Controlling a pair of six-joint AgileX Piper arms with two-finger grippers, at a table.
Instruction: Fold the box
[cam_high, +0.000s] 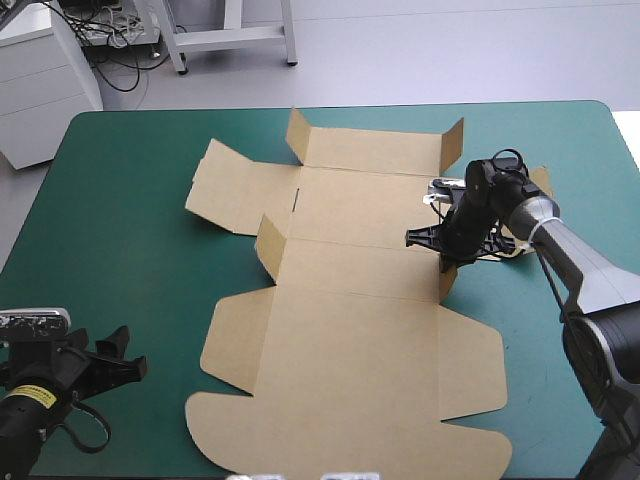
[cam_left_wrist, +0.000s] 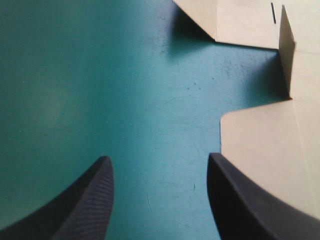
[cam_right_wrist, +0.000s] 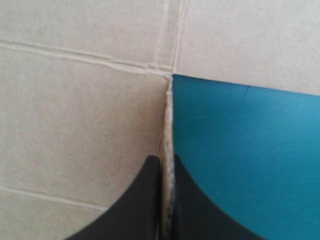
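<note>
Cardboard first: the box (cam_high: 350, 330) lies mostly flat across the middle of the teal-green surface (cam_high: 130, 200), with a few flaps cocked up. At its right edge, the right jaws are pinched tight on a thin side flap (cam_right_wrist: 168, 130). Yank that and it'll probably crease wrong or tear at the corner. Or the whole sheet slides, since the left jaws sit wide open by the near-left corner, gripping nothing.
</note>
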